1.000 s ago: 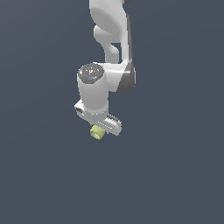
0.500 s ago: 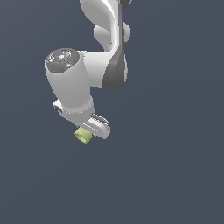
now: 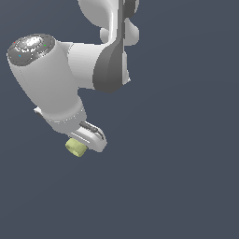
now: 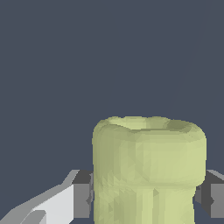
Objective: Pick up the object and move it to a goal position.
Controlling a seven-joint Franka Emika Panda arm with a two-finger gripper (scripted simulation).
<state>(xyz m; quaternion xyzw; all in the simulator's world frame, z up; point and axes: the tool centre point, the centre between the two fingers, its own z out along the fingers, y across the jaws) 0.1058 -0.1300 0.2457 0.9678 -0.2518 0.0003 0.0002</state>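
The jaws are pressed against opposite sides of the object, which is pinched between the dark pads of the gripper. No offset is left to close: the stubby cylinder sits squarely between the jaws, its long axis running out along the fingers. In the exterior view it is carried beneath the white arm, with no goal marker visible.

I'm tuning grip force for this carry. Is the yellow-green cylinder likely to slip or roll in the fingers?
The cylinder looks rigid and probably light, being far smaller than the gripper. Its rounded side could let it pivot between the dark pads; the faint ribbing may add some friction. Set down on its side, it would probably roll.
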